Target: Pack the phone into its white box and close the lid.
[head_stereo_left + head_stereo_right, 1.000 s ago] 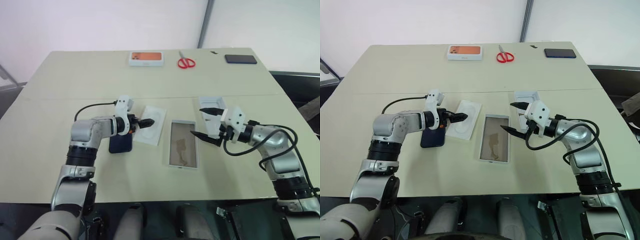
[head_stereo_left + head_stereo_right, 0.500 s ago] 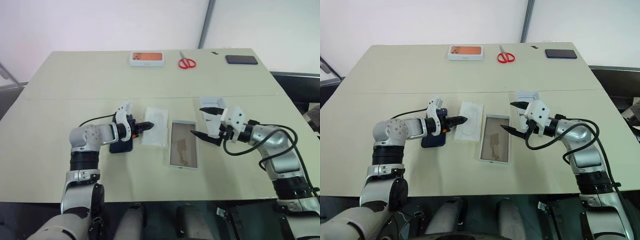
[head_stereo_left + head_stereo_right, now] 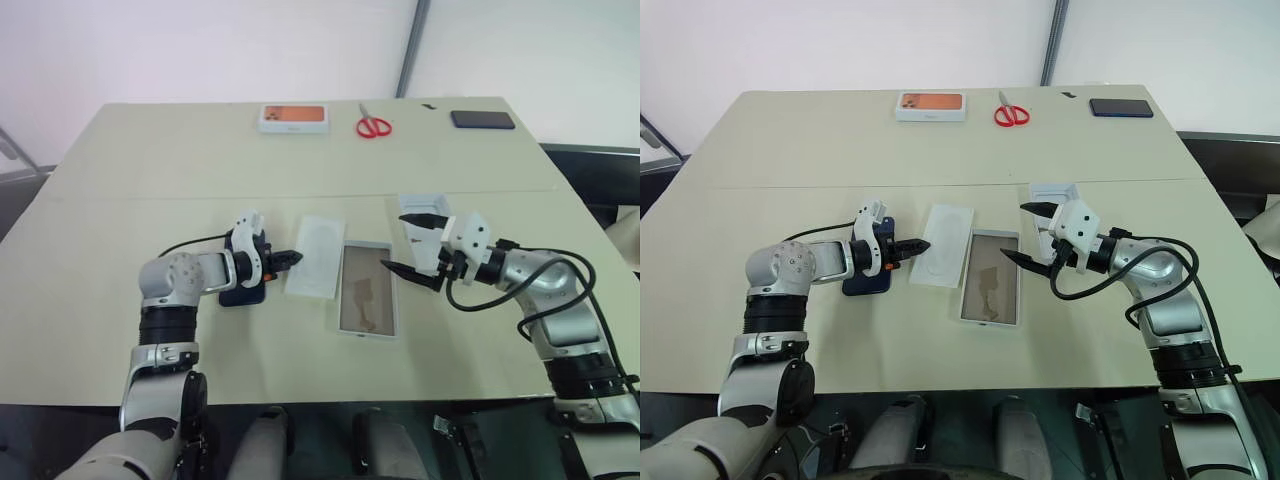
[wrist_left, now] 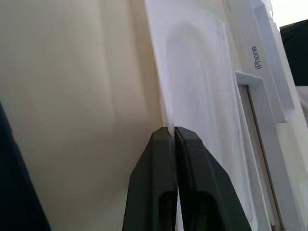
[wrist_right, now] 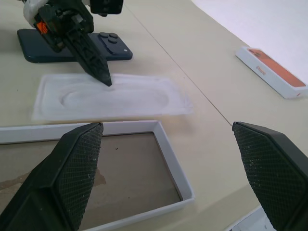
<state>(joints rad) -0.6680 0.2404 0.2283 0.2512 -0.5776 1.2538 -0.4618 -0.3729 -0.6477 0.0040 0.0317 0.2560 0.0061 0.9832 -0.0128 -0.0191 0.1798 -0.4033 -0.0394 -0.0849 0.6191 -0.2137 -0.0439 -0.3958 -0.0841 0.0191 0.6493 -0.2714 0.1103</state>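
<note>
A pale beige surface [image 3: 150, 180] is standing before a white wall, carrying the pieces of a phone-packing job. The left gripper [image 3: 293, 258] is pinching its fingers together on the near left edge of a flat white insert [image 3: 316, 268], which is lying between the phone [image 3: 868, 279] and the white box [image 3: 366, 301]. The phone, dark blue and face down, is lying under the left wrist, its long axis running from the near edge toward the far edge, parallel to the box. The box is sitting open near the middle of the surface, just beside the insert on its right, its brown floor bare. The right gripper [image 3: 412, 245] is hovering with its fingers spread wide and empty, just right of the box and over the lid [image 3: 417, 207]. The left arm is clearly the nearer to the phone, which lies behind its fingertips, toward the left edge; the insert looks due to be cleared first. Count: one blue phone, one open box, one lid, one insert. Along the far edge are lying one orange-pictured box [image 3: 292, 117], one pair of red scissors [image 3: 373, 125] and one black phone [image 3: 482, 119].
</note>
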